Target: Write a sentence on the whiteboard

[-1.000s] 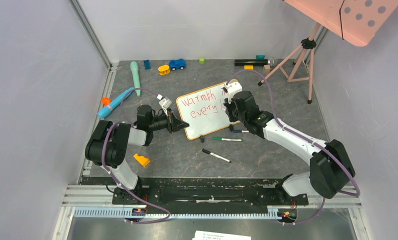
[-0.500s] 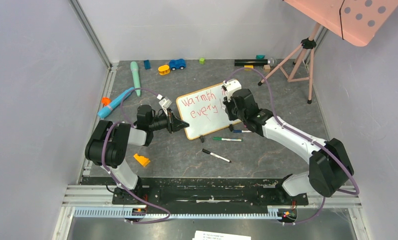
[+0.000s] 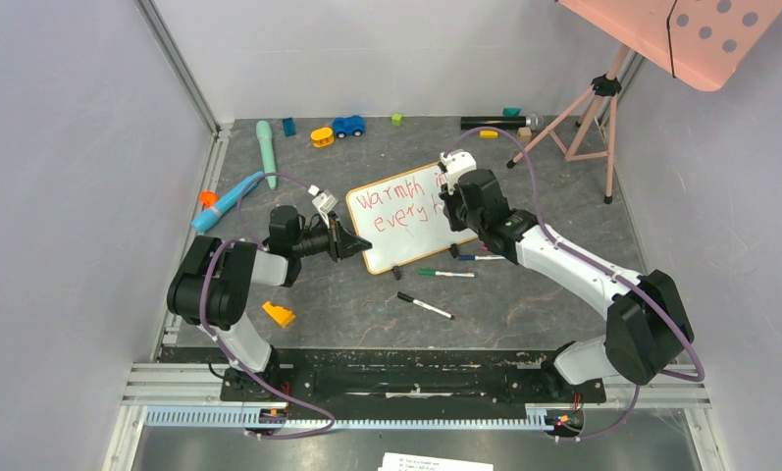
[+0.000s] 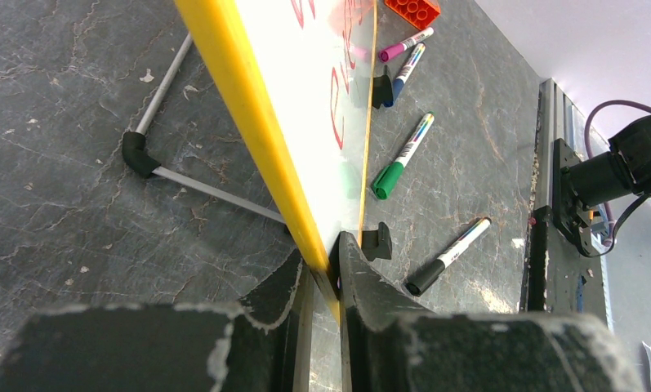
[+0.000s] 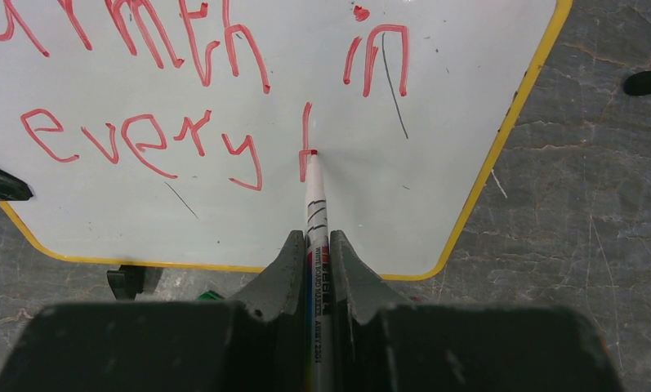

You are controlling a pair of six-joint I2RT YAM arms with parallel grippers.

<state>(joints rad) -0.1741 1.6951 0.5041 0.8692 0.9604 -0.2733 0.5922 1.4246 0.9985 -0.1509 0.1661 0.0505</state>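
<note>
The step in hand looks to be the "h" of the last word. The red handwritten sentence (image 5: 183, 90) reads "Warmth in" on the far line and "every" on the near line, followed by one upright stroke. The tip of the slim white marker with a red tip (image 5: 315, 204) touches that stroke partway down. To do it well, I judge the tip should arch off to the right from there and drop to the baseline of "every". Pressure should be light and even, so the line neither skips nor shoves the board, and room should be left for two more letters before the rounded right corner. The small rectangular white board (image 3: 411, 247), with a thin yellow frame and little black feet, stands propped at a tilt near the middle of the dark grey bench (image 3: 347, 314). The right claw (image 5: 314, 242) is closed on the marker's barrel, which runs straight out between the jaws. From above, the right arm reaches from its base at the near right, its forearm stretched far and left and its wrist over the board's right half. The left claw (image 4: 323, 260) pinches the board's left edge close to the near corner, one jaw on the face and one behind. Its arm is folded low, the forearm pointing right. That brace should be firm during the stroke, since the board seems to rest only on its feet and a thin grey wire prop (image 4: 199, 184).
</note>
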